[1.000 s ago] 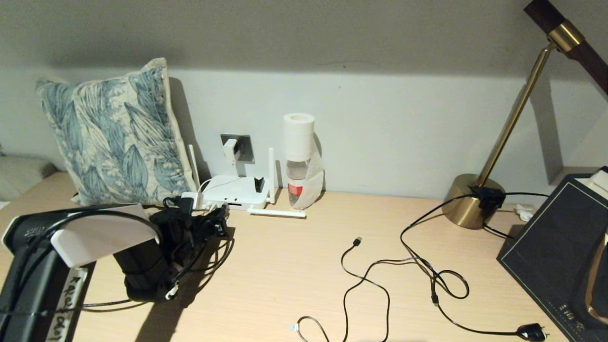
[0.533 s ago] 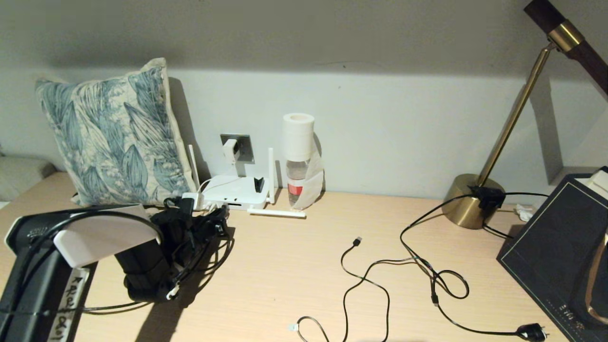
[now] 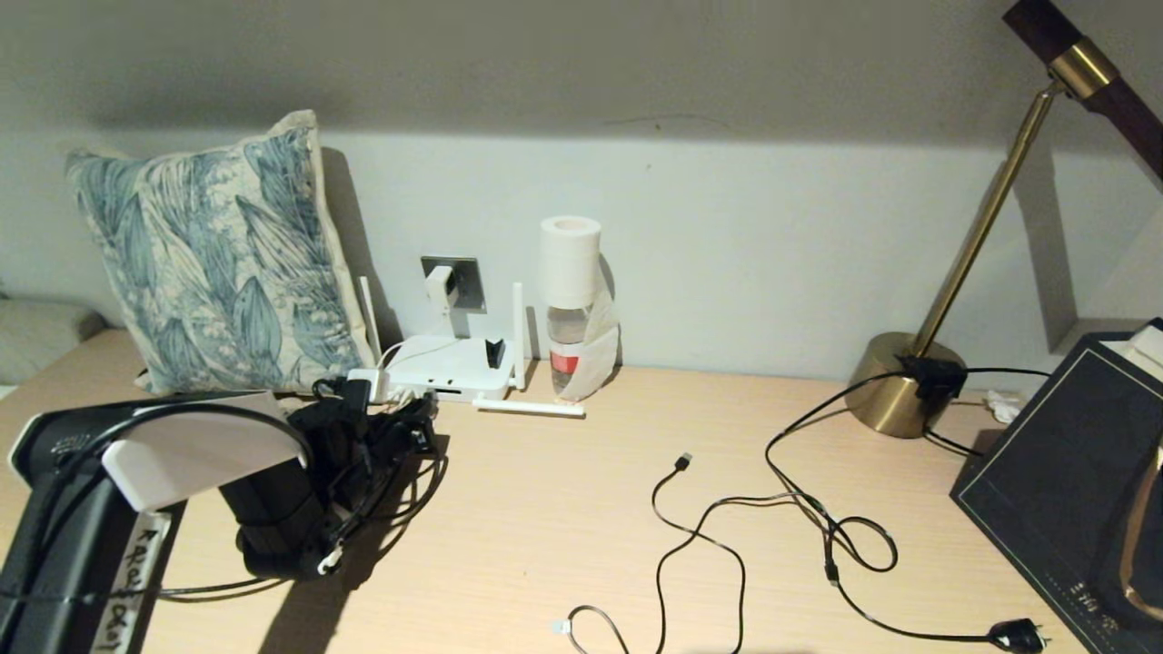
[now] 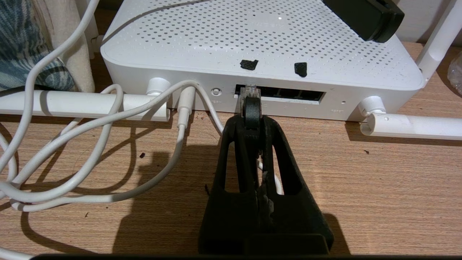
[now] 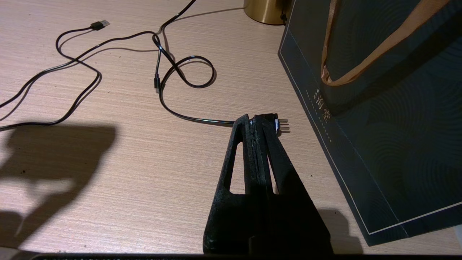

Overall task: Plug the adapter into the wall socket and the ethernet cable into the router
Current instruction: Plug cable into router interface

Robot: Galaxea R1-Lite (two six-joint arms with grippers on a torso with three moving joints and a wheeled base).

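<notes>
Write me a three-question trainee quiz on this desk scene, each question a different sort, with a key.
1. True or false: the adapter is already seated in the wall socket.
2. Multiple choice: what does the left gripper hold at the router? A) the black USB cable B) the ethernet cable's clear connector C) the white cord
3. Fill in: the right gripper holds the black cord's plug beside the dark ____ with tan handles.

Key
1. True: the white block sits on the grey plate.
2. B: the jaws are clamped on the ethernet cable, with the clear tip at the leftmost port.
3. Bag.
</notes>
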